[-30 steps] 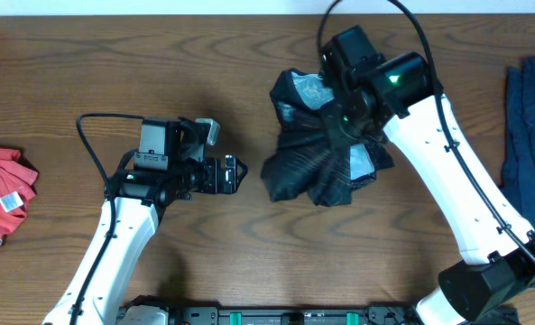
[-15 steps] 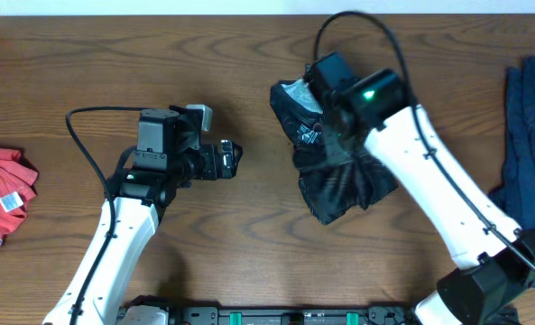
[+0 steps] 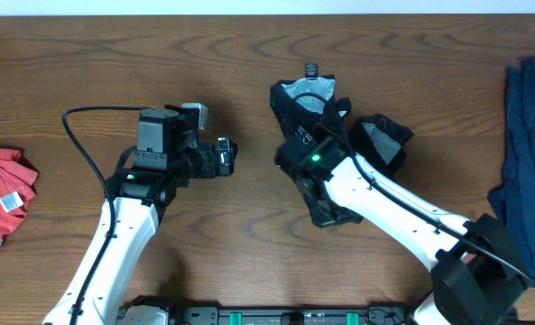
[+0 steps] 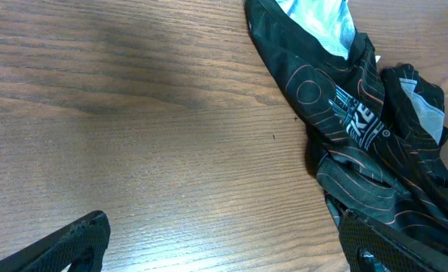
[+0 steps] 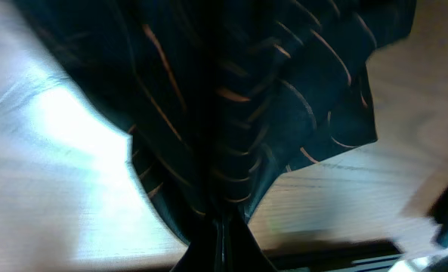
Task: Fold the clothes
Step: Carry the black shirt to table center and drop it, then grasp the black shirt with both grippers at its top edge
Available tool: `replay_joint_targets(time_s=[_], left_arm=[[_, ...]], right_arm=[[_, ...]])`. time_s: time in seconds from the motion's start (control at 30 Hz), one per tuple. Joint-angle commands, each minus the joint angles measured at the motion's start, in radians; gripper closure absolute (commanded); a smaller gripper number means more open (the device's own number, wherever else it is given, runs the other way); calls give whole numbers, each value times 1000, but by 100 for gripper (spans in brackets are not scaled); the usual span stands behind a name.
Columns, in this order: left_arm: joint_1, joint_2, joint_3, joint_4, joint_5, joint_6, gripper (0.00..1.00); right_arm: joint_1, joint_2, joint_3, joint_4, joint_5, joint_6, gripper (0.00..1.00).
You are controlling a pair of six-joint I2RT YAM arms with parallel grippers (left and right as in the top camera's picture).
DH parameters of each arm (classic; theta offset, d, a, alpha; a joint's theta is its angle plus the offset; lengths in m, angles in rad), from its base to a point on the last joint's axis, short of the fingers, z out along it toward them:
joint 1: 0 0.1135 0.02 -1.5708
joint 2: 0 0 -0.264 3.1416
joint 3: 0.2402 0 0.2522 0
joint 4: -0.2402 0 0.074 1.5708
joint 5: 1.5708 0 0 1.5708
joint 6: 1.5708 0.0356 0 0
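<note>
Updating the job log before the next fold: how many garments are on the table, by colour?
black jersey: 1
red shirt: 1
dark blue garment: 1
Total: 3

Table (image 3: 69,54): jersey (image 3: 294,99), red shirt (image 3: 1,203), blue shirt (image 3: 529,135)

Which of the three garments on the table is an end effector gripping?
The black cycling jersey at centre, pinched by the right end effector; the red shirt far left and dark blue garment far right lie untouched.
</note>
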Motion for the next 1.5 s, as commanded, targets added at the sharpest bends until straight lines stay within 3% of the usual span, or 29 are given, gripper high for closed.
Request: replay_joint_targets(time_s=[0.0, 0.4, 0.67, 0.83, 0.87, 0.93, 0.97, 1.07, 1.2, 1.3, 1.33, 1.4, 1.47], left_arm=[[-4, 5, 16, 1, -12, -2, 2], [-4, 5, 16, 2, -11, -2, 2], [-4, 5, 16, 12, -11, -2, 2], [-4, 5, 16, 23, -11, -2, 2], [-4, 6, 16, 27, -11, -3, 2], [-4, 7, 15, 36, -11, -24, 2], [-4, 8, 15, 43, -11, -33, 2], [-4, 13, 15, 56, -11, -39, 2], [-21, 31, 15, 77, 20, -40, 2], [-56, 77, 15, 118, 66, -43, 5], [-73, 103, 16, 136, 73, -44, 6], [-103, 152, 16, 172, 74, -62, 6], [-128, 206, 17, 219, 78, -97, 11]], right_arm=[[-66, -67, -71, 34, 20, 133, 99], [-530, -166, -151, 249, -66, 77, 99], [-901, -165, -151, 298, -103, -69, 99], [-1020, -165, -151, 314, -169, -183, 99], [-1027, -165, -151, 323, -220, -221, 94], [-1027, -165, -151, 361, -335, -308, 47], [-1021, -165, -151, 378, -374, -333, 31], [-985, -166, -140, 405, -447, -387, 18], [-900, -166, -104, 417, -496, -414, 13], [-825, -166, -66, 422, -546, -420, 39], [-798, -167, -53, 421, -553, -420, 39], [-756, -167, -21, 415, -552, -419, 27], [-731, -171, 20, 399, -549, -419, 25]])
